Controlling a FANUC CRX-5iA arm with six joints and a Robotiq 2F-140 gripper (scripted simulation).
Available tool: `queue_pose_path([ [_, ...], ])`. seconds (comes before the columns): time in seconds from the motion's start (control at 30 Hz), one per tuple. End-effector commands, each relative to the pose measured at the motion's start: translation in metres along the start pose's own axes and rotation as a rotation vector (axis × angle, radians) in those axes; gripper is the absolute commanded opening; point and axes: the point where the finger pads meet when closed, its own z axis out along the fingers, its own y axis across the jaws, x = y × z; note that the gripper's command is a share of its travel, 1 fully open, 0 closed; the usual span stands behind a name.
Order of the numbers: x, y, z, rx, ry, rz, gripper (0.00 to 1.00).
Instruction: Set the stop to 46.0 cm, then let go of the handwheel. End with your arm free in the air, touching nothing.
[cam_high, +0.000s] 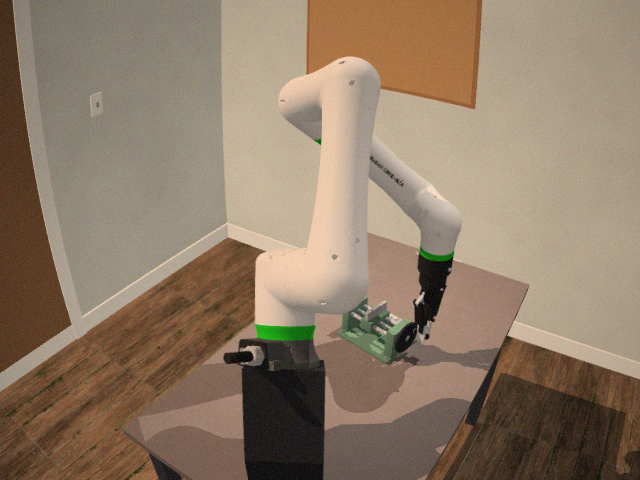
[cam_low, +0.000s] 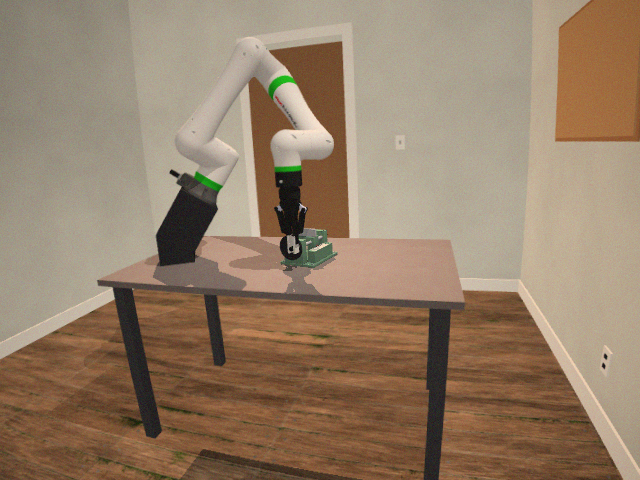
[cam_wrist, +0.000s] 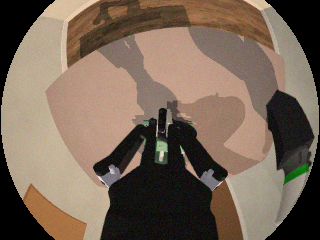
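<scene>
And here we are at the vise-like green rig (cam_high: 361, 347) (cam_low: 315, 261) (cam_wrist: 161, 156), sitting right of centre and low in the top view, just right of centre in the exterior view. Its black handwheel (cam_high: 404, 337) (cam_low: 283, 248) faces the lower right in the top view, and right up against it come the jaws (cam_high: 424, 333) (cam_low: 292, 248), pointing down! Their fingers stand close together, narrow as you like; whether they are clenched on part of the wheel or on nothing, I cannot tell from here.

The stop, a grey plate (cam_high: 375, 310) (cam_low: 310, 232), stands upright over the rods, between the rig's end walls. What it reads in centimetres is too small to make out.

Up above, the white arm (cam_high: 343, 180) (cam_low: 222, 103) (cam_wrist: 290, 197) arches high through the middle of the top view, bends, and drops to the wheel. Its black pedestal (cam_high: 284, 418) (cam_low: 180, 232) (cam_wrist: 290, 122) stands at left in the exterior view, on the brownish tabletop (cam_high: 465, 289) (cam_low: 392, 268) (cam_wrist: 90, 110).
</scene>
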Motion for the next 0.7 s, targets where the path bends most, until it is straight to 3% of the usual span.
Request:
queue_pose_path([
  [0.0,0.000,0.001,-0.003,0.000,0.000,0.000,0.04],
  [0.67,0.000,0.020,-0.023,0.000,0.000,0.000,0.04],
])
